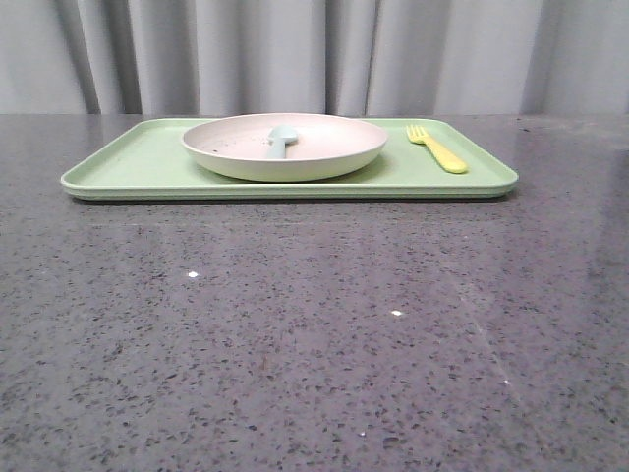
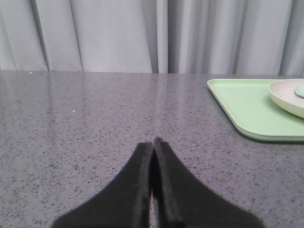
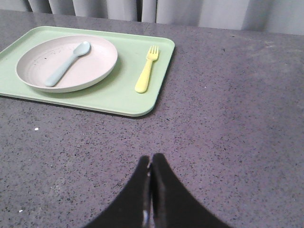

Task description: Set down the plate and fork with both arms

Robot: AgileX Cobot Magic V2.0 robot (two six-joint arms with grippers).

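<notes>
The left gripper (image 2: 153,142) is hovering low over the bare stone table (image 1: 314,334) with its fingers pressed together, holding nothing, and the right gripper (image 3: 151,159) is doing the same, tips closed and touching only each other. Ahead of both, the light green tray (image 1: 128,167) is sitting across the far part of the table. The plate (image 1: 324,157) is resting on it toward the middle, with a pale blue spoon (image 3: 66,64) lying inside it. The fork (image 3: 146,71) is lying flat on the tray just beside the plate, apart from it, on the right arm's side, its long axis running away from the robot with the tines pointing toward the curtain (image 1: 295,49). By my reckoning the right arm is the nearer one for the fork, and for the plate's near rim.
</notes>
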